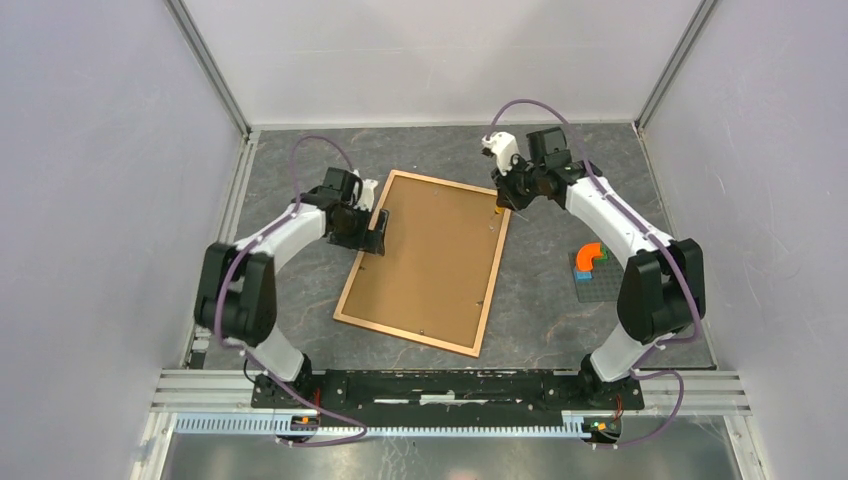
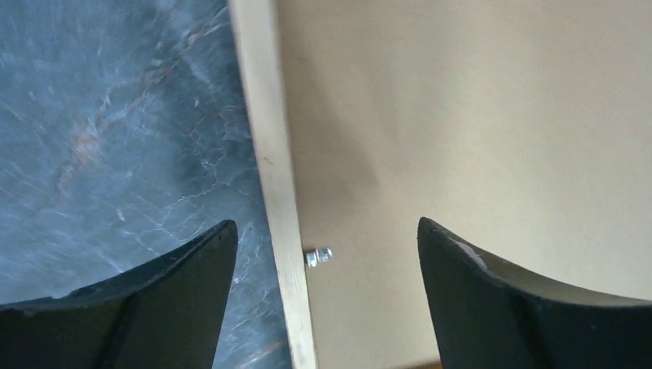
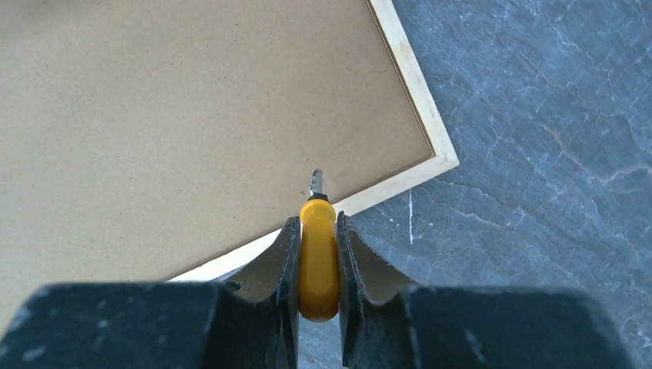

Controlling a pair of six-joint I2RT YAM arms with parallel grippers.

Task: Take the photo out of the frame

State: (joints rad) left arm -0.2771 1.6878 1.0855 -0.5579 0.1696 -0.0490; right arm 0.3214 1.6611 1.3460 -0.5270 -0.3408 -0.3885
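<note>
The frame (image 1: 425, 260) lies face down on the table, its brown fibreboard back up and its orange-brown moulding around it. The photo is hidden under the back panel. My left gripper (image 1: 378, 232) is open and straddles the frame's left moulding (image 2: 269, 154), one finger over the table and one over the back panel (image 2: 477, 115); a small metal tab (image 2: 318, 256) sits between them at the moulding's inner edge. My right gripper (image 1: 505, 195) is shut on a yellow-handled screwdriver (image 3: 317, 261), whose metal tip (image 3: 315, 183) hovers above the back panel near the frame's far right corner (image 3: 442, 157).
A small grey baseplate (image 1: 594, 282) with an orange curved block and other bricks sits on the table right of the frame, near the right arm's elbow. Enclosure walls stand on three sides. A metal rail runs along the near edge.
</note>
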